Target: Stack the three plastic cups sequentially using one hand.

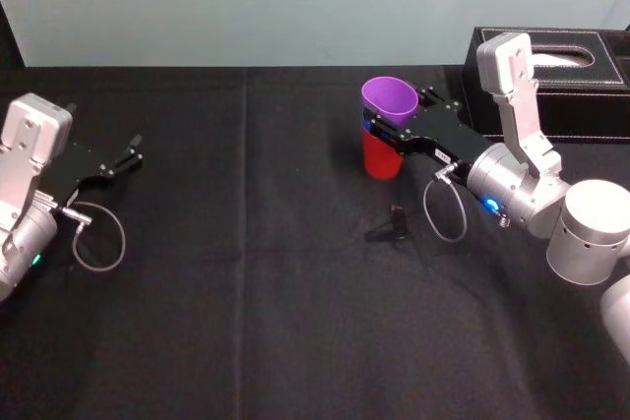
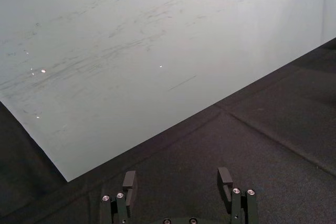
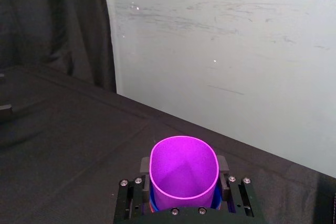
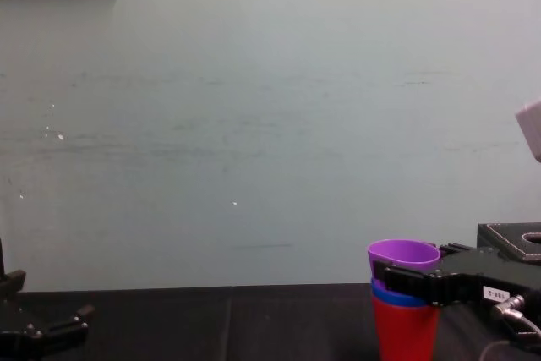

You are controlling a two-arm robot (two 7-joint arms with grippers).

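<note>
The three plastic cups stand nested right of the table's centre: the red cup (image 1: 382, 156) at the bottom, a thin band of the blue cup (image 1: 367, 127) above it, and the purple cup (image 1: 390, 97) on top, tilted. My right gripper (image 1: 394, 123) reaches in from the right and is shut on the purple cup just under its rim. In the right wrist view the purple cup (image 3: 184, 171) is squeezed oval between the fingers (image 3: 224, 163). From the chest the stack shows purple (image 4: 404, 253), blue (image 4: 396, 296), red (image 4: 406, 331). My left gripper (image 1: 128, 156) rests open at the far left.
A black box with white stitching (image 1: 581, 76) stands behind my right arm at the back right. A small dark object (image 1: 394, 223) lies on the black cloth in front of the stack. A pale wall runs along the table's far edge.
</note>
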